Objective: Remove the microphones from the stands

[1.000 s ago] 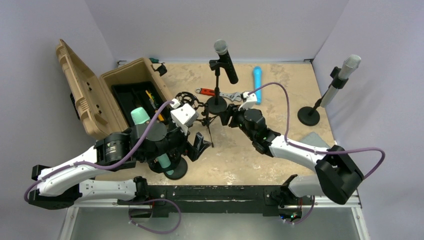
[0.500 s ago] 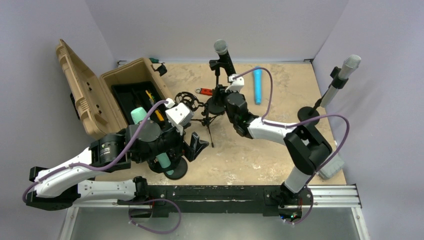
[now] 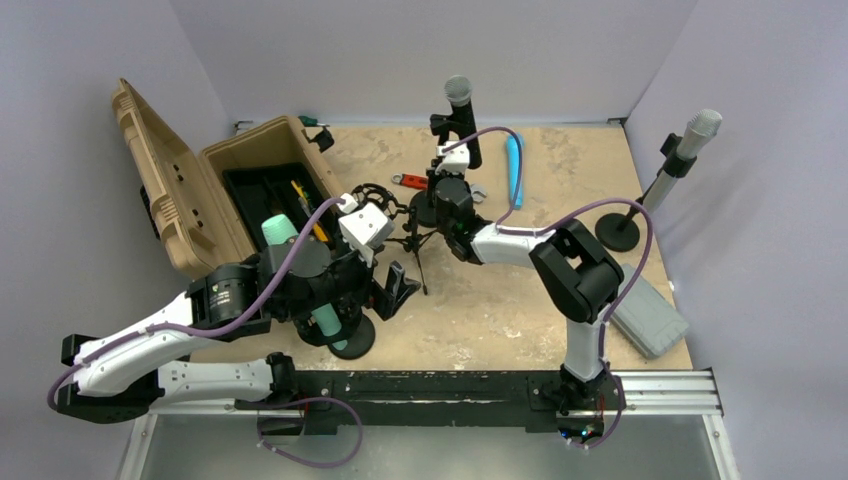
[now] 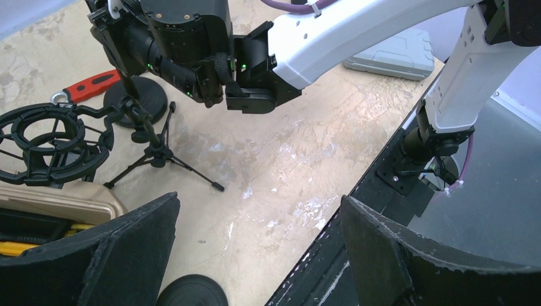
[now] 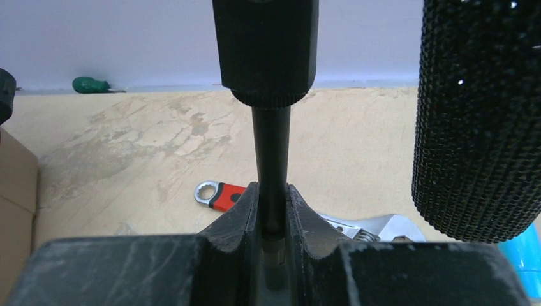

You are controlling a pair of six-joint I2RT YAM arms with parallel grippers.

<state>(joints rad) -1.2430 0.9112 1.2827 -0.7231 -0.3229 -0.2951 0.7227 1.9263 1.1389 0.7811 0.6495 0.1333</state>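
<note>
The right pincer [image 5: 273,197] is pressed together on the thin black pole [image 5: 271,153] of the stand, one finger on each side, low on the pole and under its thick knurled collar. At 3 o'clock from that grip in the wrist view hangs a dark textured surface, which looks like the lower end of the microphone's body. From above, the microphone sits in its clip at the top of the pole, at 12 o'clock on the table, its head leaning toward the back wall.

The left pincer [image 4: 258,201] is spread wide and holds nothing. It hovers over bare tabletop at about 8 o'clock from the stand, near a small tripod [image 4: 156,153].

A red-handled wrench [image 5: 220,194] lies on the table just behind the pole.

As I read it, only the bracing is done: the stand is held steady, but the microphone has not left the clip. Gripping its body and drawing it free remains, most likely work for the right pincer.
</note>
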